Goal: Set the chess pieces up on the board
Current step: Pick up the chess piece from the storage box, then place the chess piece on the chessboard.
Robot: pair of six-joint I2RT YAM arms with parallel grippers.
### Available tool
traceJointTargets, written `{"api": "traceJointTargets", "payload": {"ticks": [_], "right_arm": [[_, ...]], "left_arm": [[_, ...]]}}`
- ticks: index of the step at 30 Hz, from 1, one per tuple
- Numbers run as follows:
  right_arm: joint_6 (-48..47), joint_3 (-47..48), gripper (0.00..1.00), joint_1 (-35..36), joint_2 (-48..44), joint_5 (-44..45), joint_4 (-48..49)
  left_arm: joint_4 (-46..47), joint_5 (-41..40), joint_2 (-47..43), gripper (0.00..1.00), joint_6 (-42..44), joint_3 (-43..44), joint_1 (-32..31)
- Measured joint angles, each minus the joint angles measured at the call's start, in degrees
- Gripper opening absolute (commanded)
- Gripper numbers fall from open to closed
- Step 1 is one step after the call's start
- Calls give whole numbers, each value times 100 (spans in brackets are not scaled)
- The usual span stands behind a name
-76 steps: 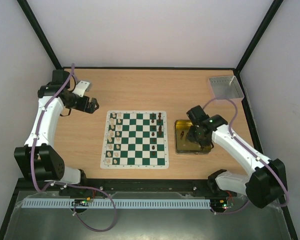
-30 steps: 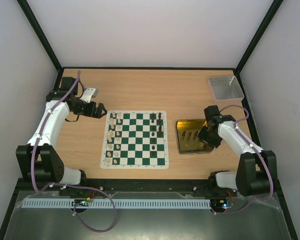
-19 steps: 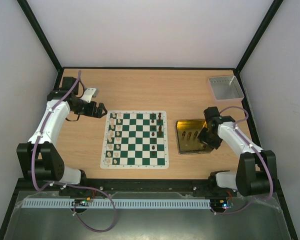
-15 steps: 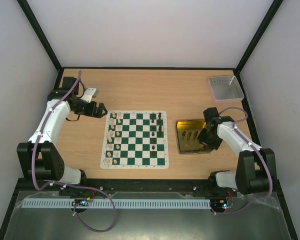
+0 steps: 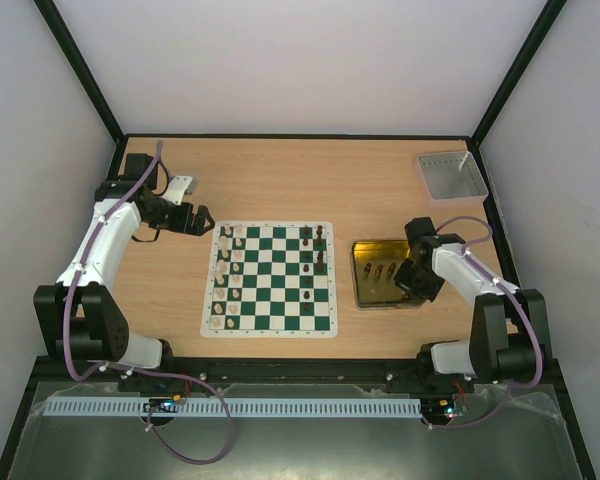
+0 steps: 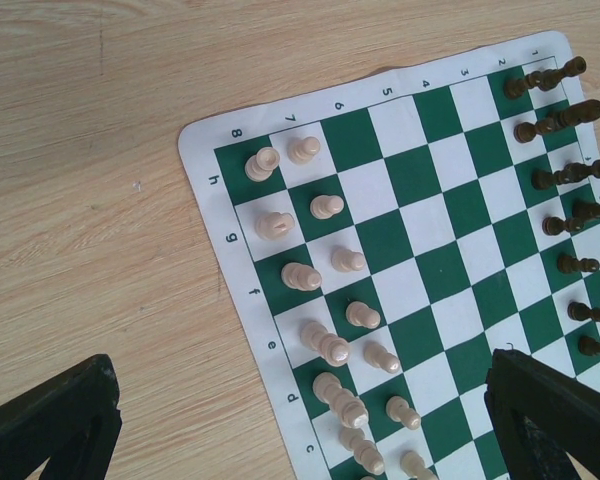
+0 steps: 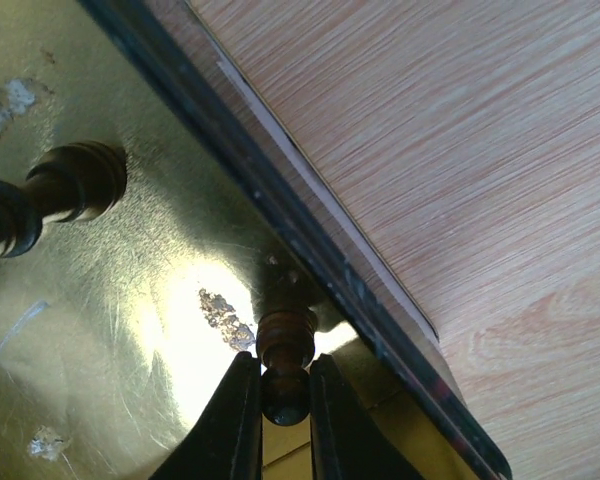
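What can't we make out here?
- Right wrist: dark piece pinched in the right gripper is seen from above; type unclear.
- Top external: pieces in the gold tin can't all be counted; the right gripper covers its right side.
- Left wrist: the board's near rows run off the bottom edge.

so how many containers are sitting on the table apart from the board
2. A gold tin just right of the board, and a grey tray at the table's far right corner. None appears hidden.

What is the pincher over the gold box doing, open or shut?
Shut: the right gripper clamps a dark brown chess piece from both sides, just inside the edge of the gold tin.
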Motion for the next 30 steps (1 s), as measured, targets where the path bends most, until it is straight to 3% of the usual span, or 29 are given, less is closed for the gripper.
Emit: {"api": "traceJointTargets", "payload": {"ticks": [8,13,21,25,30], "right_arm": [[-2,216,6,7,-31,181,-48],[50,693,6,476,-72,372,-138],[313,1956,7,2732,223,776,-599],[321,2896,7,4269,929,800,-807],[282,3025,7,4994,1279,527,-826]], "left_arm": [[0,0,0,99,-4,0,0],[9,2,2,99,-4,0,0],[17,-2,81,99,-28,44,-11],[20,-22,111,99,-55,44,-15],[28,-68,120,99,-90,44,-22]]}}
